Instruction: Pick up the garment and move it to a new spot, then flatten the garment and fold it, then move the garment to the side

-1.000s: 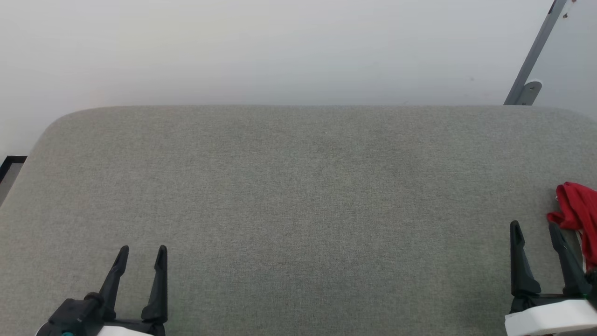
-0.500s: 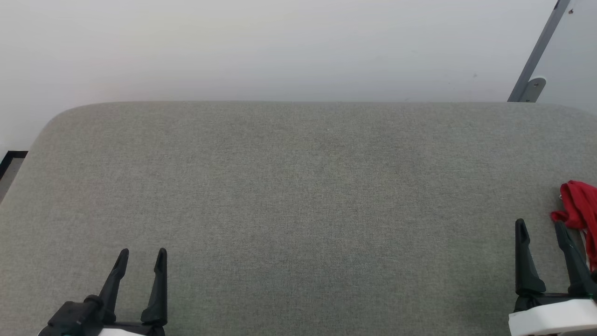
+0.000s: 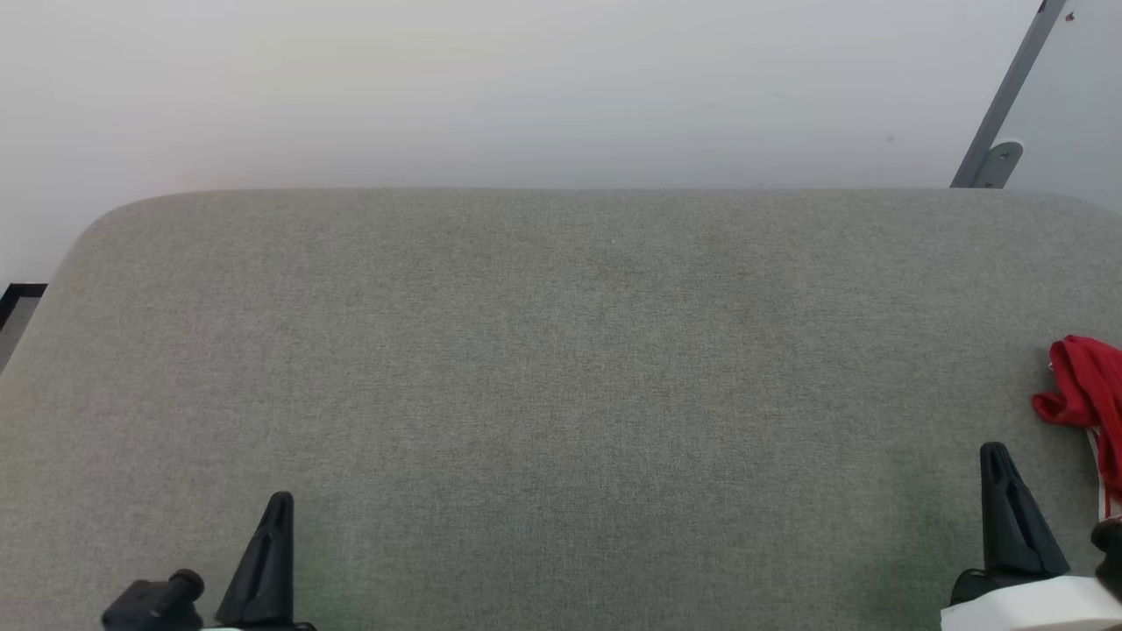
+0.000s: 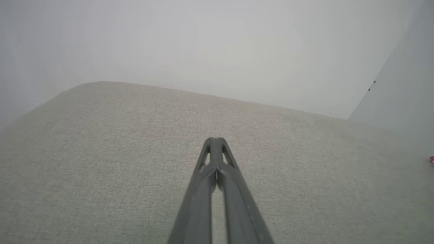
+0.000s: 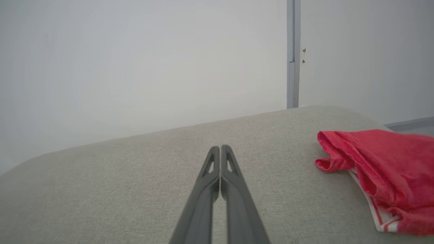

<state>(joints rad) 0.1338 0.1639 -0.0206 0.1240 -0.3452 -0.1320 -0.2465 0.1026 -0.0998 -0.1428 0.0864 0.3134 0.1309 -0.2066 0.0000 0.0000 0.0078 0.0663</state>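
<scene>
The garment (image 3: pixel 1091 394), red with a strip of red-and-white striped trim, lies bunched at the far right edge of the grey padded surface (image 3: pixel 561 350). In the right wrist view the garment (image 5: pixel 383 169) lies to the right of the fingers, apart from them. My right gripper (image 3: pixel 995 454) is shut with nothing in it, its fingertips pressed together (image 5: pixel 220 149), a little left of the garment. At the lower left my left gripper (image 3: pixel 280 501) is also shut and empty, its tips meeting (image 4: pixel 214 140) above bare fabric.
A pale wall (image 3: pixel 526 88) rises behind the padded surface. A grey metal post with a bracket (image 3: pixel 999 114) stands at the back right. The surface's left corner is rounded, with a dark floor edge (image 3: pixel 17 302) beyond it.
Both grippers have closed from open to shut, with nothing between the fingers. The head view has shifted slightly; the garment has not moved on the surface.
</scene>
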